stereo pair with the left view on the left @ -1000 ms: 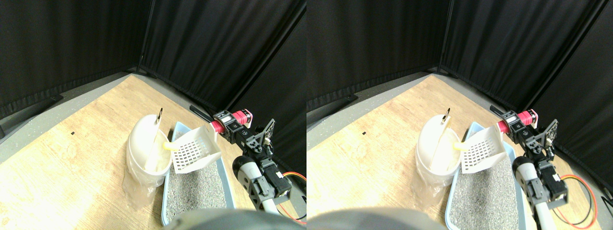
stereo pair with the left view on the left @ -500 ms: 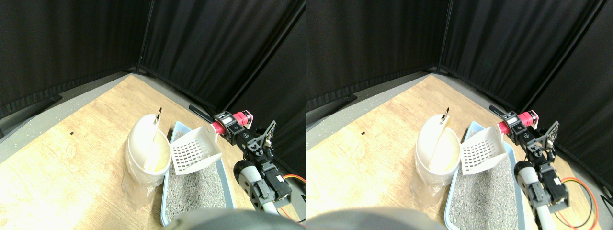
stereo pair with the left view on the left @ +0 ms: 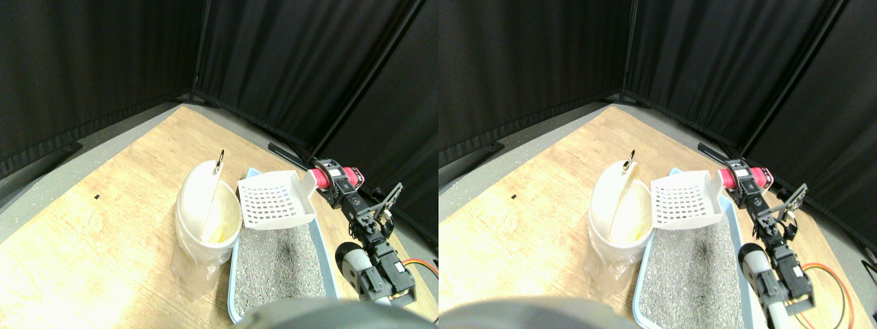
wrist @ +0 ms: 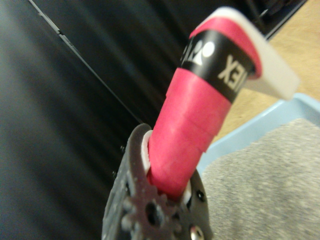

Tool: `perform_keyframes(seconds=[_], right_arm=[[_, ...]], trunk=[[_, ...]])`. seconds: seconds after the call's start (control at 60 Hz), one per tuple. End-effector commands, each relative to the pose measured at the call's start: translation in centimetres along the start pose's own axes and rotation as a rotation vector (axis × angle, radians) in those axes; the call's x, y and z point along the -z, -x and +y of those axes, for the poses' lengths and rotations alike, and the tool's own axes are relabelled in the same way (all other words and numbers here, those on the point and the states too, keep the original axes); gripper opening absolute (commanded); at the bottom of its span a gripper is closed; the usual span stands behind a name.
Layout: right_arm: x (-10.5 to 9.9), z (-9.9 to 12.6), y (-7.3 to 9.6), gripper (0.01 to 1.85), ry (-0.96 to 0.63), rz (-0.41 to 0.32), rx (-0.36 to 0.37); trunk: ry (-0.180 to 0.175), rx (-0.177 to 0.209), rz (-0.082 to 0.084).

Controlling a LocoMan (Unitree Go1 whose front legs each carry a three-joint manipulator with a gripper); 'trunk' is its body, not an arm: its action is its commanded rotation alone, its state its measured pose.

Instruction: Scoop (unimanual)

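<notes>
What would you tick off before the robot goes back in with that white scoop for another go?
1. Hold on the tool: the hand has the pink wrapped handle seated between its jaws. Ok.
2. Scoop emptied: nothing shows on its slotted floor. Ok.
3. Scoop clear of the white bin: it sits beside the bin over the tray's far end, apart from the rim. Ok.
4. Litter in the blue tray: a grey bed fills it. Ok.
5. Something left to scoop: no clump visible in the grey. Cannot tell.
6. Bin upright, liner in place. Ok.
</notes>
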Motion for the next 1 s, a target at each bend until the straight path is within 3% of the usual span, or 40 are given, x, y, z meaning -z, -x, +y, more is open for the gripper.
perform_keyframes(seconds=[0.017, 0.3, 0.65, 1.0], right_arm=[[-0.5, -1.2, 0.3, 0.06, -0.106, -0.077, 0.059], [2.2, -5.9, 3.2, 0.05, -0.318, -0.181, 0.157], [5.8, -9.6, 6.7, 0.05, -0.37, -0.143, 0.253], [8.7, -11.3, 8.4, 0.05, -0.436, -0.084, 0.291]], trunk=[[0.005, 0.021, 0.011], [-0.051, 0.08, 0.017], [-0.115, 0.157, 0.024], [-0.129, 0.176, 0.028]])
